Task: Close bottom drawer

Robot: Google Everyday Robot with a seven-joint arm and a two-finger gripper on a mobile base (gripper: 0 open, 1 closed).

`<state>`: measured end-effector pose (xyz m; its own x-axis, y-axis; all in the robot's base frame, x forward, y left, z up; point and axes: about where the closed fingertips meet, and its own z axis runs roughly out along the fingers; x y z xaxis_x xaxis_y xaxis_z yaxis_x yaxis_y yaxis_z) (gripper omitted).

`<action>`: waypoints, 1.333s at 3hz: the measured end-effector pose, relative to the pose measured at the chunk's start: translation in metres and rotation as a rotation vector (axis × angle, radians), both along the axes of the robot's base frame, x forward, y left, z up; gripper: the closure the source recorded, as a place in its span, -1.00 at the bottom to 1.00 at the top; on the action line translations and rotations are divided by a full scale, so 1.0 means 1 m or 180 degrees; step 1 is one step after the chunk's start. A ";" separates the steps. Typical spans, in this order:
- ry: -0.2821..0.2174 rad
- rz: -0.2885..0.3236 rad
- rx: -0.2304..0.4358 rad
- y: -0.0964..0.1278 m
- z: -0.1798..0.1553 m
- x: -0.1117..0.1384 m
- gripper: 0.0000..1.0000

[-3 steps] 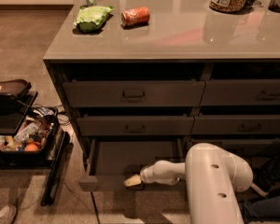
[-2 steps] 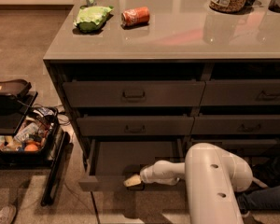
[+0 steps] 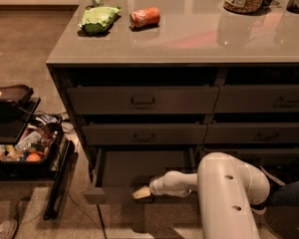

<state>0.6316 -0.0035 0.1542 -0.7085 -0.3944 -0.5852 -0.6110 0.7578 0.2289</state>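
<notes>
bottom drawer [image 3: 139, 169] pulled open; gripper [image 3: 141, 193] at its front edge

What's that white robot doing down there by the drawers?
It is working on the bottom drawer, which is pulled out. Its white arm reaches down low, and the gripper is right at the drawer's front edge, near the middle. The job is to push it closed, and that is not done yet. Up on the counter lie a green bag and an orange can.
</notes>
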 end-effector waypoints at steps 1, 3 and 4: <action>0.0000 0.0000 0.0000 0.000 0.000 0.000 0.31; 0.0031 -0.0009 0.0033 0.007 -0.003 0.007 1.00; 0.0030 -0.0020 0.0033 0.007 -0.003 0.010 1.00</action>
